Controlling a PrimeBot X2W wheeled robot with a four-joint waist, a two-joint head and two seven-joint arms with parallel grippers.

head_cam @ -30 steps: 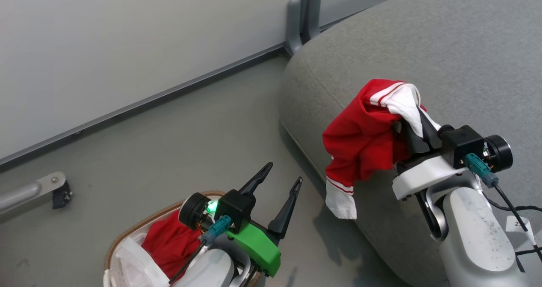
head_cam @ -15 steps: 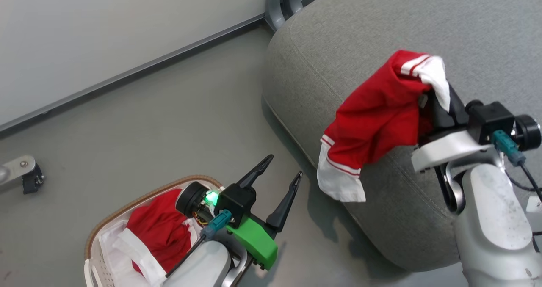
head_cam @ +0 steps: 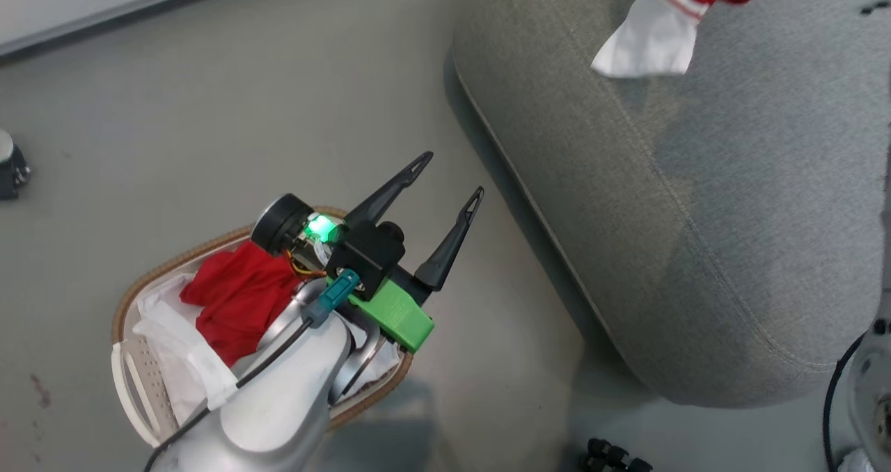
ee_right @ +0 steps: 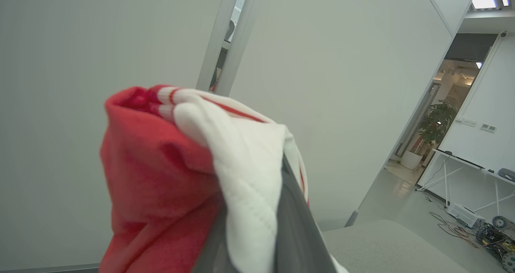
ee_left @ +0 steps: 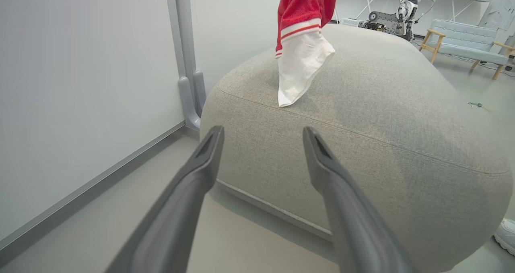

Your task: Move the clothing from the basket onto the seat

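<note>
Basket on floor near rounded edge of seat, not touching it. Red clothing bunched inside basket on white liner. Left pincer above basket's seat-side rim, fingers spread apart, nothing between them. Right pincer clamped on red-and-white garment, cloth draped over it. Garment hangs over seat top, white cuff lowest. Cannot tell whether cuff touches cushion.
</note>
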